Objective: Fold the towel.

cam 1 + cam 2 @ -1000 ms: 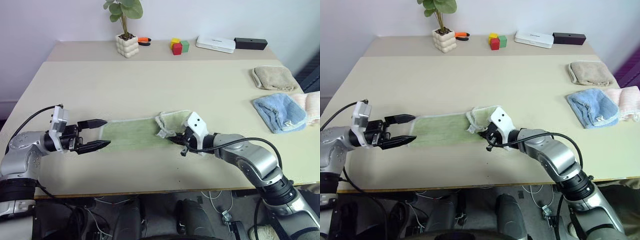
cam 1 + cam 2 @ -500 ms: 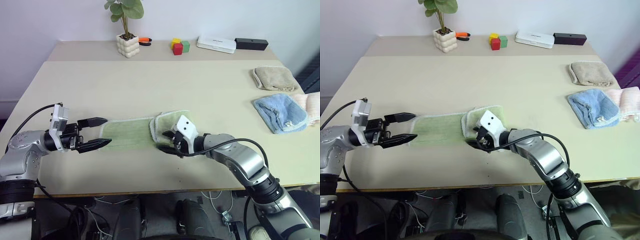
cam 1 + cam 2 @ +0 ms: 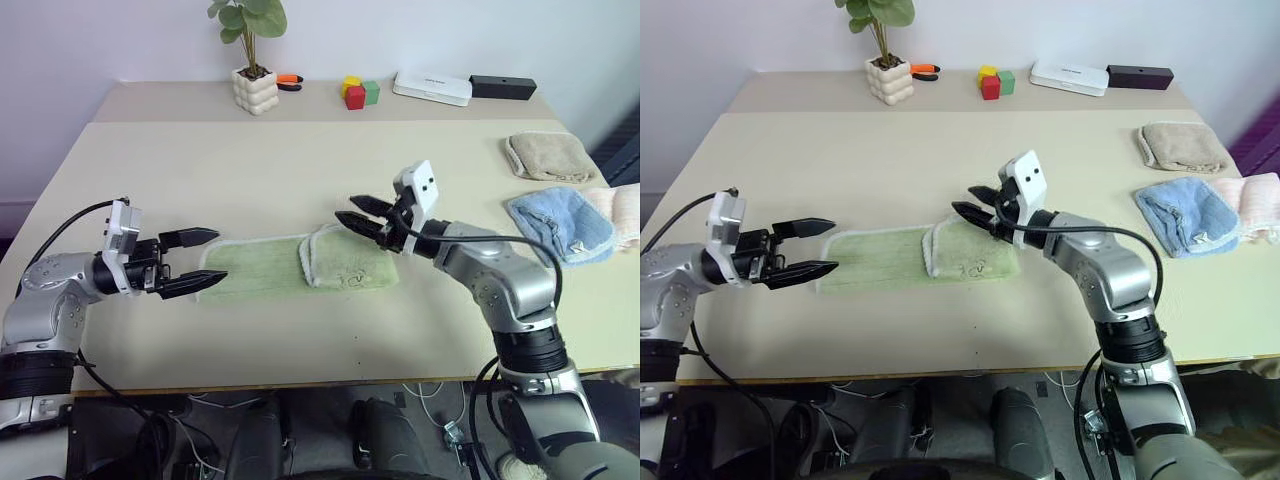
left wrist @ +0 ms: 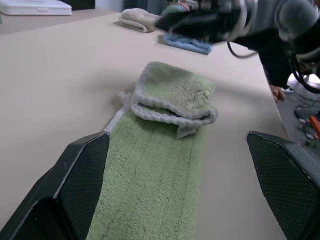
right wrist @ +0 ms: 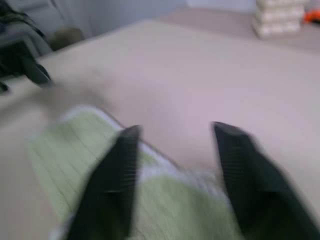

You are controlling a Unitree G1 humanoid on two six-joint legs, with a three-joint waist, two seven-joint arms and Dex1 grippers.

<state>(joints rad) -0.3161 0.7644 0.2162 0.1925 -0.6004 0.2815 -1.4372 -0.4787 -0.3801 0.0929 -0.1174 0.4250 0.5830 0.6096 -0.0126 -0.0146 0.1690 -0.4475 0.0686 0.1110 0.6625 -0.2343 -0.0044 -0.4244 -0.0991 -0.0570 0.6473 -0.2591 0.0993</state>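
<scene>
The light green towel point(image 3: 260, 272) lies flat on the table as a long strip. Its right end is folded back over itself into a pale-trimmed flap point(image 3: 350, 262), which also shows in the left wrist view as a doubled layer point(image 4: 172, 97). My left gripper point(image 3: 222, 255) hovers level at the towel's left end, open, with nothing between its fingers point(image 4: 80, 180). My right gripper point(image 3: 345, 208) is raised above the far edge of the folded flap, pointing left. It is open and empty, with the towel point(image 5: 75, 150) below its fingers.
A beige folded towel point(image 3: 547, 155), a light blue towel point(image 3: 558, 225) and a pink cloth point(image 3: 620, 208) lie at the right edge. Along the back stand a potted plant point(image 3: 254, 90), coloured blocks point(image 3: 357, 93), a white box point(image 3: 431, 88) and a black box point(image 3: 502, 87).
My right gripper carried the towel's bunched right end leftward, let it go, then rose and pulled away toward the far side. The flap now lies flat. My left gripper stayed put.
</scene>
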